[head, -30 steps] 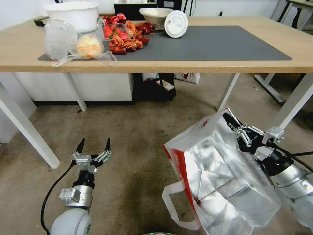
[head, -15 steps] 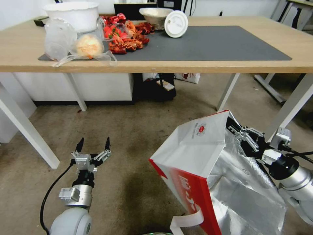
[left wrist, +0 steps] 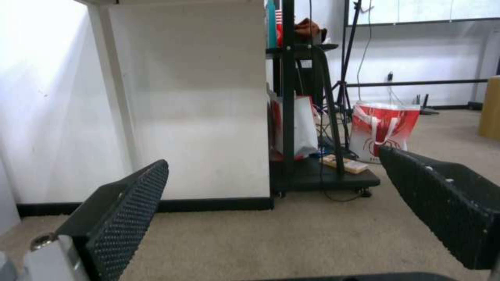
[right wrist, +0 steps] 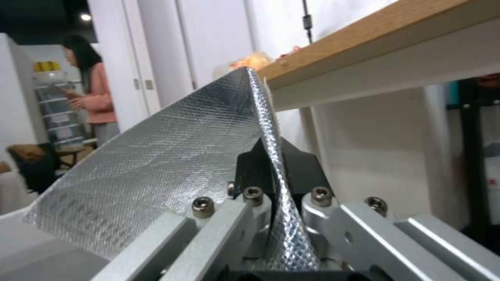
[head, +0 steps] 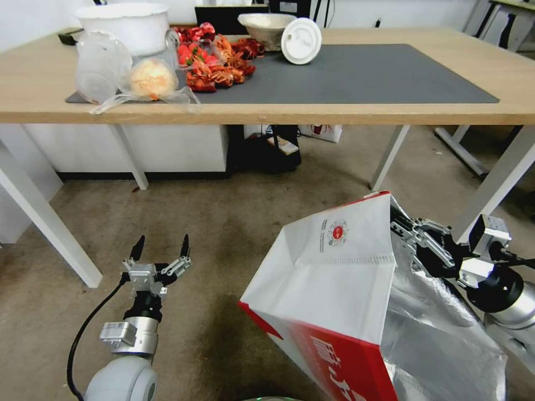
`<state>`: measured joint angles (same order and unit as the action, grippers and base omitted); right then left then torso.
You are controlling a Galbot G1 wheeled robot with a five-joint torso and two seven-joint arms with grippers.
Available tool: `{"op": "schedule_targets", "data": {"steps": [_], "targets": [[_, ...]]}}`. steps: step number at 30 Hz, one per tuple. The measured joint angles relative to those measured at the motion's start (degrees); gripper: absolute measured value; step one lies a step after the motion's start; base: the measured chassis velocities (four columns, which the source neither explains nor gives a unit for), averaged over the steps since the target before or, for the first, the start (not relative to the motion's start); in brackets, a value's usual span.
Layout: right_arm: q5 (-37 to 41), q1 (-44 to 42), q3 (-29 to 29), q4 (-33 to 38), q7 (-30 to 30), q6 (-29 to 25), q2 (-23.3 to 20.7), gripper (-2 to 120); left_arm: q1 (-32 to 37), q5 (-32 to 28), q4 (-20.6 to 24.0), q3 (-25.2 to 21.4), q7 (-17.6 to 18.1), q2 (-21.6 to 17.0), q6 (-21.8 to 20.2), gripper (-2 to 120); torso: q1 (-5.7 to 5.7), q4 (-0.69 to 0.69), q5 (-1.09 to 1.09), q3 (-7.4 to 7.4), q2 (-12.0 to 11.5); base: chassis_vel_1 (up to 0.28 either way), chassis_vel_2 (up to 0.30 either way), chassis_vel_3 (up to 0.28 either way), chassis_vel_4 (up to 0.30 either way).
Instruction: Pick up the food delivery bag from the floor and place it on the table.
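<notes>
The food delivery bag (head: 334,267) fills the lower right of the head view, tilted, with its white logo face up, a red side panel below and the silver foil lining to the right. My right gripper (head: 400,224) is shut on the bag's upper rim. In the right wrist view the foil rim (right wrist: 273,148) is pinched between the black fingers (right wrist: 250,164). The bag's lower part runs past the view's bottom edge, so contact with the floor (head: 223,234) cannot be told. The table (head: 390,114) stands beyond, above the bag. My left gripper (head: 160,248) (left wrist: 273,158) hangs open low over the carpet.
On the table lie a dark grey mat (head: 356,72), a bun in a clear bag (head: 151,78), red crayfish and strawberries, a white bowl (head: 125,22) and a lid (head: 301,40). White table legs (head: 390,156) and a black cart (head: 267,147) stand below. Another red-white bag (left wrist: 383,130) sits far off.
The bag has risen and swung toward me and leftward, turning its white logo face up. Its loop handle has left the view. The right gripper shifted slightly right. The left arm is still.
</notes>
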<state>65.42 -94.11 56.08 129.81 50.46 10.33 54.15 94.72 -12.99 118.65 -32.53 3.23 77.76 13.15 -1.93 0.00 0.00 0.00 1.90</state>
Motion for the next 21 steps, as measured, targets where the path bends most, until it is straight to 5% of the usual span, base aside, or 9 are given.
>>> {"op": "schedule_targets", "data": {"steps": [15,21], "targets": [[-0.6,-0.3,0.1,-1.2,4.8,0.6,1.1,0,0.8,1.4,-0.2,-0.3,-1.1,-0.3,3.2,100,0.0,0.0,0.0,0.1,0.3,0.0,0.0,0.0,0.0],[-1.1,-0.2,0.0,-1.4,5.1,0.6,1.2,0,1.3,2.1,-1.1,-0.3,-1.6,0.0,5.8,100,-0.06,0.0,0.0,1.46,1.7,0.0,0.0,0.0,0.0]]}}
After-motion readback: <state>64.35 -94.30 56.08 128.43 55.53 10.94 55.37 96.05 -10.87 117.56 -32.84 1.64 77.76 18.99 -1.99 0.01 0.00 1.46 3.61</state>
